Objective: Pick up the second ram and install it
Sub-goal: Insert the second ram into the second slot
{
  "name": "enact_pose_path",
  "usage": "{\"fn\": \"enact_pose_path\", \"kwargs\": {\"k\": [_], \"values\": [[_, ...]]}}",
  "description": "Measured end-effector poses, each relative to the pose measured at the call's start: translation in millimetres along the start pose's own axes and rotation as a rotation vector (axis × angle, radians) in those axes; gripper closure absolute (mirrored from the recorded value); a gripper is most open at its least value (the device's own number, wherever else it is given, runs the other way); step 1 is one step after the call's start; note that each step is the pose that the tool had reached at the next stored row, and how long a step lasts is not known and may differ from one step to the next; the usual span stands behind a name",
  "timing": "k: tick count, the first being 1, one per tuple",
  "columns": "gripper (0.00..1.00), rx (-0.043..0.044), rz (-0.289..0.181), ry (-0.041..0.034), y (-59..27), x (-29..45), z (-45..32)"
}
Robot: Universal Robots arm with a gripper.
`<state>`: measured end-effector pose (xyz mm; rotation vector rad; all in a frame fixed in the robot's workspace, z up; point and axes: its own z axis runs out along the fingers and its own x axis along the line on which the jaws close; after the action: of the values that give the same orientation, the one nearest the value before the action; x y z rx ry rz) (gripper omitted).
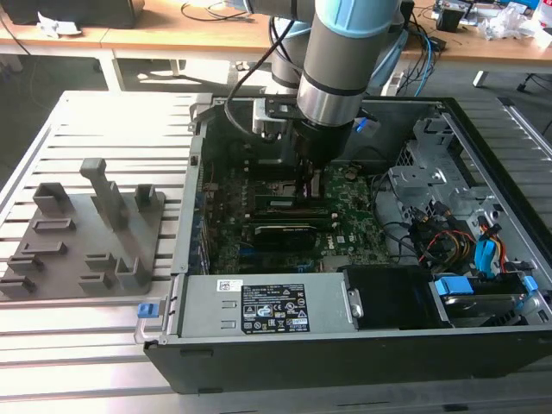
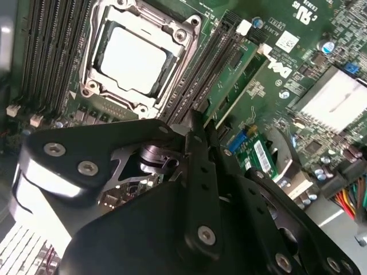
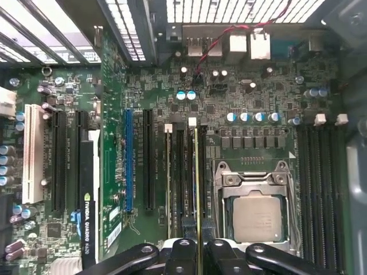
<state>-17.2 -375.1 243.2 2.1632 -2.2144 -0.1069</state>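
The worktop [image 1: 103, 345] is a slatted metal bed, and on it sits the open case [image 1: 483, 172], lying on its side so that the board [image 1: 345, 207] faces up and the arm [image 1: 345, 52] can reach straight down into it. Toward the exterior view's left, close beside the case, rests the grey tray [image 1: 82, 233]; its slots stand upright so sticks can be lifted out edge-on.

The arm hangs vertically over the middle of the board, which suits a push straight into a socket. In the first wrist view the processor [image 3: 257, 216] lies bare in its frame, with the long memory slots [image 3: 178, 172] just beside it.

The pincer [image 3: 196, 247] is clenched on the ram [image 3: 196, 177], which shows as a thin edge-on strip running along one of those slots. Held by its top edge, the stick stays upright and in line with the slot, so it can go in square. In the second wrist view the fingers [image 2: 200, 166] meet close above the same row of slots beside the processor. The ram looks to be still a little above the slot mouth, not yet seated; whether the end latches [image 3: 192, 121] are closed I cannot tell from this angle.
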Motion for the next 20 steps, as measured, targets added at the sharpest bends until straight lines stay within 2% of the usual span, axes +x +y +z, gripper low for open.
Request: {"fn": "enact_pose_path", "kwargs": {"k": [4,20], "values": [[0.86,0.0,0.0,-0.0001,-0.9,0.2,10.9],[0.86,-0.0001,0.0,0.0,1.4,0.6,19.6]]}}
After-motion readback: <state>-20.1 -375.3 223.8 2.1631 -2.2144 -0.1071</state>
